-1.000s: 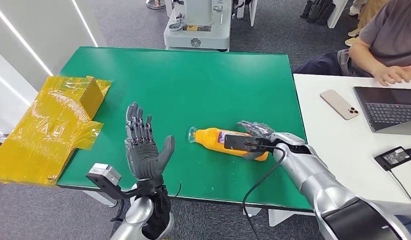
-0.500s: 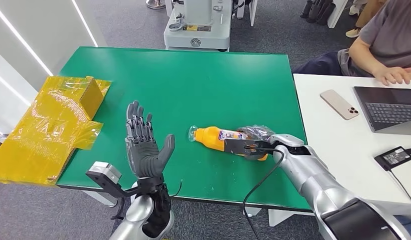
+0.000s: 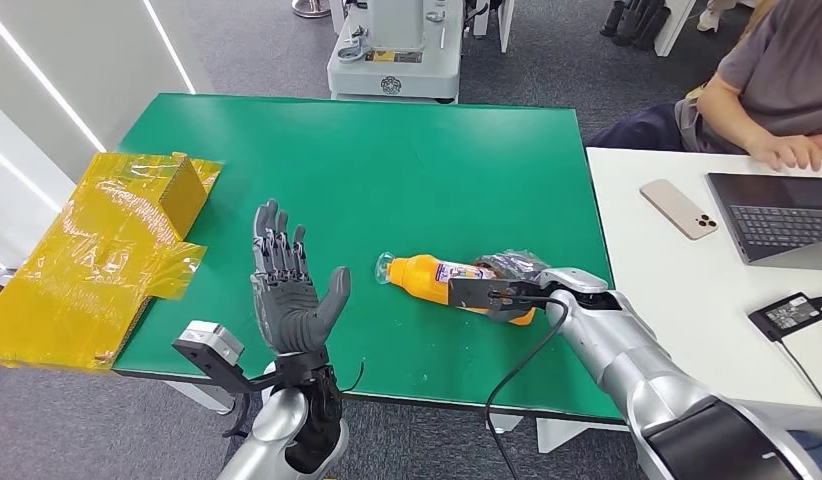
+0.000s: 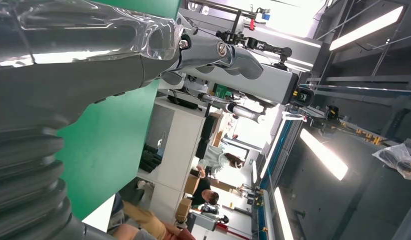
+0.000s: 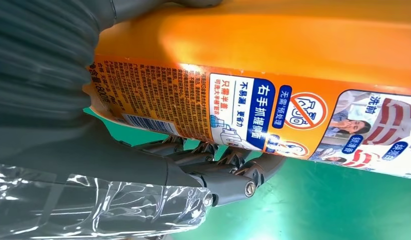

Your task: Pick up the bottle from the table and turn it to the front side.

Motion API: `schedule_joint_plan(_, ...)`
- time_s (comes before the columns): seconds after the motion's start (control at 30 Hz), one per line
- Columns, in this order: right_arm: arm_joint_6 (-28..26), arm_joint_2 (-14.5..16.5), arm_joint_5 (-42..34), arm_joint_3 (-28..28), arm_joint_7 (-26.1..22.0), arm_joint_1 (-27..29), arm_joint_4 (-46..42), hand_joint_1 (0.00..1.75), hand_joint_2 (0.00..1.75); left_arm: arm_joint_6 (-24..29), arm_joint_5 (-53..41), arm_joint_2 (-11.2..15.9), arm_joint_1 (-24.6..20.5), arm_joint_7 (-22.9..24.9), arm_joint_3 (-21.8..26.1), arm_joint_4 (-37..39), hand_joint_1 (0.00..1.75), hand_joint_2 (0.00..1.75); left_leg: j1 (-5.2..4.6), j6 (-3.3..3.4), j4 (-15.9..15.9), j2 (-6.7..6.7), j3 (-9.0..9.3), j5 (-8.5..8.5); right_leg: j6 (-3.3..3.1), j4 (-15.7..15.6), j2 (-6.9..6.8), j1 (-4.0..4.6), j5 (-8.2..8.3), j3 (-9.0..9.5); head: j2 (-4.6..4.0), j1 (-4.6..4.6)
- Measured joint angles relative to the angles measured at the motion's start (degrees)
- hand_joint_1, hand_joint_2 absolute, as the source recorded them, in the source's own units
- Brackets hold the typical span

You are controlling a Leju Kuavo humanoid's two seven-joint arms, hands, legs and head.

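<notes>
The left hand (image 3: pixel 290 300) stands upright over the near edge of the green surface (image 3: pixel 387 170), palm bare, fingers spread and grasping nothing. Off to its right, the right hand (image 3: pixel 507 283) wraps its dark fingers (image 5: pixel 213 165) around the base end of the orange plastic bottle with a printed label (image 3: pixel 437 275), which lies on its side, its neck pointing toward the left hand. Farther left of that hand, yellow taped cardboard (image 3: pixel 107 250) overhangs the surface edge.

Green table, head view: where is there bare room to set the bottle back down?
The far half of the green table is bare, edge to edge. So is the strip between the left hand and the orange bottle, though narrower. Crowded: around the right hand gripping the bottle, and the left edge by the yellow box.
</notes>
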Motion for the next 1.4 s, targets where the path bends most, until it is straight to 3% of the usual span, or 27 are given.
schedule_joint_plan(0.3, -2.94, 0.0, -0.39, -0.04, -1.09, 0.09, 0.0, 1.75, 1.75, 0.01, -0.13, -0.01, -0.02, -0.01, 0.08, 0.01, 0.0, 1.75, 0.0, 0.0, 0.0, 0.0, -0.01, 0.0, 0.0, 0.0, 0.0, 0.0, 0.0, 0.0, 0.0, 0.01)
schedule_joint_plan(0.63, -20.5, 1.62, -7.58, -6.27, -6.88, 0.53, -2.01, 1.75, 1.75, -0.27, -1.62, -0.14, 0.16, -0.01, 0.94, -0.02, 0.0, 1.75, 0.0, 0.0, -0.01, 0.0, -0.03, 0.0, 0.0, 0.01, -0.01, 0.0, 0.0, -0.01, 0.0, -0.01)
schedule_joint_plan(0.9, -30.28, 3.57, -10.86, -12.56, -11.83, 3.31, -5.89, 1.75, 1.75, -0.73, -2.85, -0.16, 0.07, -0.01, 0.93, -0.02, 0.0, 1.75, 0.0, 0.0, -0.01, 0.0, -0.03, 0.0, 0.0, 0.01, 0.0, 0.0, 0.0, -0.01, 0.0, 0.0)
schedule_joint_plan(1.03, -36.26, 4.08, -9.38, -12.91, -15.19, 5.81, -9.01, 1.75, 1.75, -1.54, -3.34, -0.16, -0.37, -0.01, 0.86, 0.01, 0.0, 1.75, 0.0, 0.0, -0.01, 0.0, -0.02, 0.0, 0.0, 0.01, 0.0, 0.0, 0.0, -0.02, 0.0, 0.0)
schedule_joint_plan(1.4, -46.15, 4.46, -12.15, -13.44, -21.6, 15.78, -22.62, 1.75, 1.75, -5.8, -5.64, -0.06, -3.27, 3.05, 0.21, 1.06, 0.0, 1.75, 0.0, 0.0, -0.01, 0.0, -0.03, 0.0, 0.01, 0.0, -0.01, 0.01, -0.01, -0.03, 0.0, 0.01)
